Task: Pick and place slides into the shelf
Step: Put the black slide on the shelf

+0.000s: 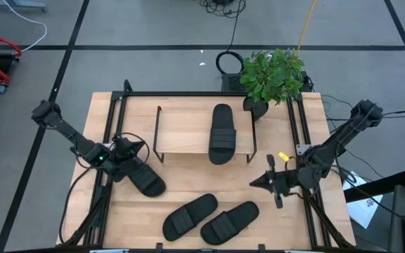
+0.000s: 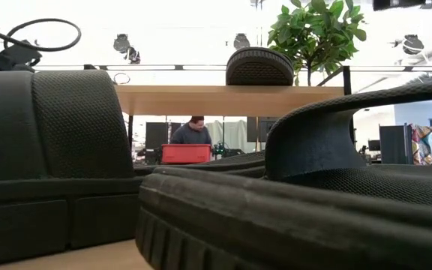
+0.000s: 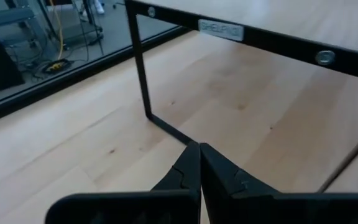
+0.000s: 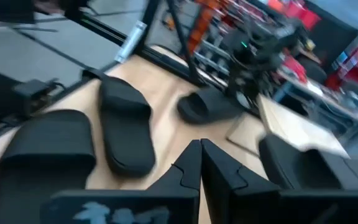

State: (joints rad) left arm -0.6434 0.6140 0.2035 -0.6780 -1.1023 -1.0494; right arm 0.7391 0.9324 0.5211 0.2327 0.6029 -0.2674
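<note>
Slides are spread around: one [image 1: 221, 133] sits on top of the shelf [image 1: 181, 126], long axis running front to back, toward the shelf's right end. Two more [image 1: 190, 215] [image 1: 230, 220] lie side by side near the table's [image 1: 181, 184] front edge, both angled diagonally and roughly parallel. The fourth [image 1: 145, 179] is on the left, also diagonal, right by the left gripper [image 1: 125, 156]. That arm reaches in from the left edge, bent low over the table, fingers pressed together with nothing in them, tip aimed at the shelf's wire leg. Right gripper [image 1: 259, 183] hangs off the right side, pointing left across the table, pinched closed and empty too. Potted plant [image 1: 273, 74] at the back right.
</note>
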